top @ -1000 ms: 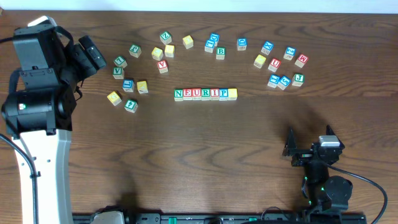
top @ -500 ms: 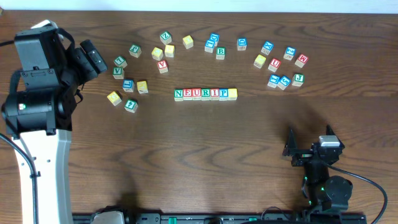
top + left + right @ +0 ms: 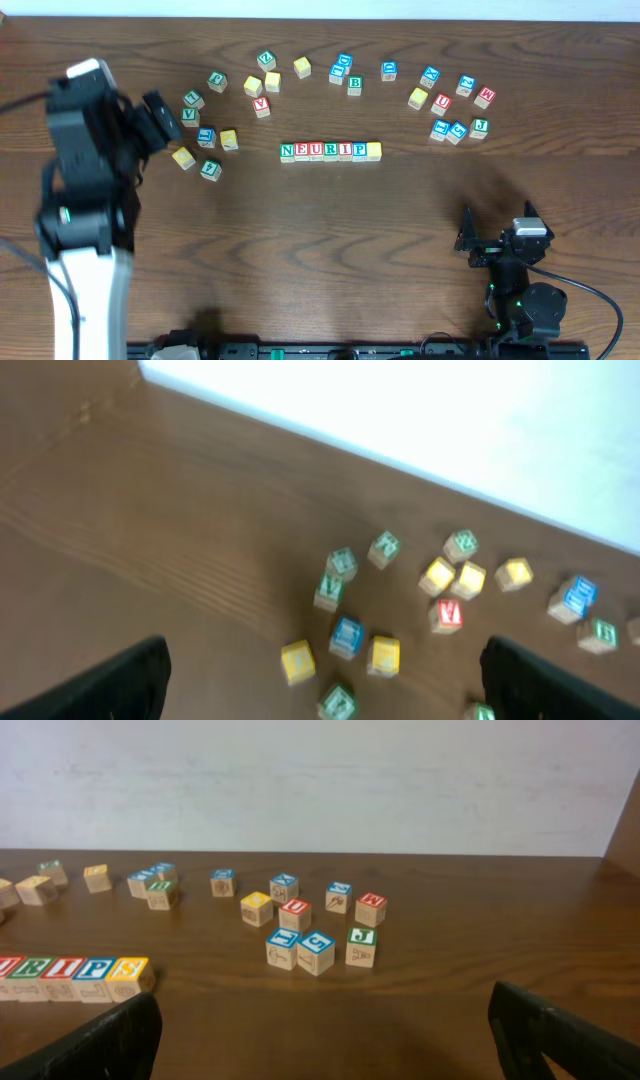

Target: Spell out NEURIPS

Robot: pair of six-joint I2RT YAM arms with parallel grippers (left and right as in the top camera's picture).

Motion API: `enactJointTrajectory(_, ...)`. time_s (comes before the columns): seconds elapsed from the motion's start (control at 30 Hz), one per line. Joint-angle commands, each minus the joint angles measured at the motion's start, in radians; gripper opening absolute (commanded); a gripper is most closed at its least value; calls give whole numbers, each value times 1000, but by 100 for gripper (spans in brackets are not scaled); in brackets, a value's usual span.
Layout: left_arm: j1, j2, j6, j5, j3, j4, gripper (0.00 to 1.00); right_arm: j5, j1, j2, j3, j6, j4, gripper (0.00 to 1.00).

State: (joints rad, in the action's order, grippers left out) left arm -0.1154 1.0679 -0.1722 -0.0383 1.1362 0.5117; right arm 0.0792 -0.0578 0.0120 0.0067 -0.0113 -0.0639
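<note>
At centre of table (image 3: 320, 250), one row, seven NEURIPS cubes (image 3: 331, 151)

The table (image 3: 330, 250) is dark brown wood. In the middle of it sits a row of seven little blocks (image 3: 330, 151), side by side and touching. From the left they read N, E, U, R, I, P, and the last one is yellow on top. More loose blocks lie behind the row in three bunches. There is a left bunch (image 3: 206, 136), a middle bunch (image 3: 272, 81) with a red V block (image 3: 261, 104), and a right bunch (image 3: 441, 102) with a green J block (image 3: 480, 126).
</note>
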Motion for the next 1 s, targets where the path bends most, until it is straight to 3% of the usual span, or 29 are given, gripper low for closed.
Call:
enactJointTrajectory(0.0, -4, -188, 123, 11, -189, -121, 98, 5, -6, -6, -1, 10, -5, 99)
enactJointTrajectory(0.2, -4, -483, 179, 11, -528, -335, 98, 5, -6, -6, -1, 10, -5, 99)
enactJointTrajectory(0.47, -4, -794, 180, 11, -856, -423, 97, 5, -6, -6, -1, 10, -5, 99)
enactJointTrajectory(0.97, -4, -1064, 180, 11, -1086, -394, 97, 5, -6, -6, -1, 10, -5, 99)
